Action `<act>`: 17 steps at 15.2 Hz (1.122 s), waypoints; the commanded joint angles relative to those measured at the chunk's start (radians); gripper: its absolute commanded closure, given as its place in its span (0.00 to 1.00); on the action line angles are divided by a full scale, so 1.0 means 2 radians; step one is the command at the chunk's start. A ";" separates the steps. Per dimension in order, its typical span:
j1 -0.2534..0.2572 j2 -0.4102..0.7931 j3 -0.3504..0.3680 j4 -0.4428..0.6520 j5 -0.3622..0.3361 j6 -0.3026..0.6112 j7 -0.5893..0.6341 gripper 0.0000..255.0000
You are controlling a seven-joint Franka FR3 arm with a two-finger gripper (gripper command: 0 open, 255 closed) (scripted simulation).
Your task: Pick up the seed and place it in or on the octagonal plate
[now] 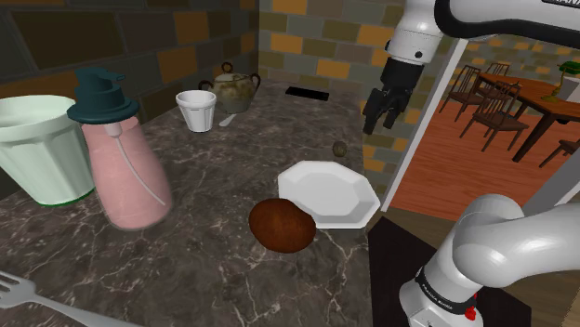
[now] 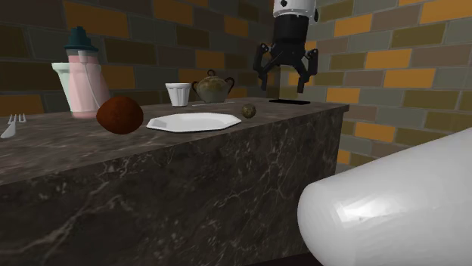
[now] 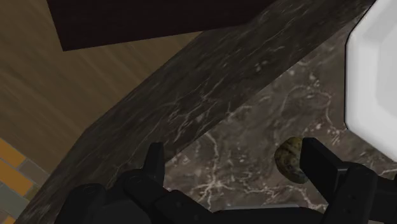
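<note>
The seed (image 1: 340,149) (image 2: 248,110) is a small olive-brown mottled ball lying on the dark marble counter (image 1: 214,269), just beyond a corner of the white octagonal plate (image 1: 327,192) (image 2: 193,122). My black gripper (image 1: 381,116) (image 2: 284,75) hangs open in the air above the counter, higher than the seed and a little past it toward the counter's edge. In the wrist view the seed (image 3: 289,159) lies between the gripper (image 3: 233,153) and the plate (image 3: 375,89), its far side hidden by one fingertip (image 3: 315,156). Nothing is held.
A brown rounded lump (image 1: 282,225) touches the plate's near side. Further along stand a pink pump bottle (image 1: 121,158), a pale green cup (image 1: 42,149), a white cup (image 1: 196,110) and a lidded pot (image 1: 234,91). A fork (image 1: 46,302) lies near the front. The counter edge drops beside the seed.
</note>
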 commanded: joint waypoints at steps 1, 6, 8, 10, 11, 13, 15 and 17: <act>0.000 0.000 0.000 0.000 0.000 0.000 0.000 0.00; -0.010 0.089 0.105 0.059 -0.025 -0.001 0.112 0.00; -0.016 0.133 0.146 0.090 -0.042 -0.007 0.160 0.00; -0.017 0.139 0.152 0.087 -0.046 -0.002 0.168 0.00; -0.017 0.137 0.152 0.079 -0.046 0.004 0.168 0.00; -0.016 0.133 0.151 0.062 -0.045 0.017 0.167 0.00; -0.015 0.129 0.150 0.046 -0.045 0.029 0.167 0.00; -0.015 0.127 0.149 0.033 -0.044 0.039 0.166 0.00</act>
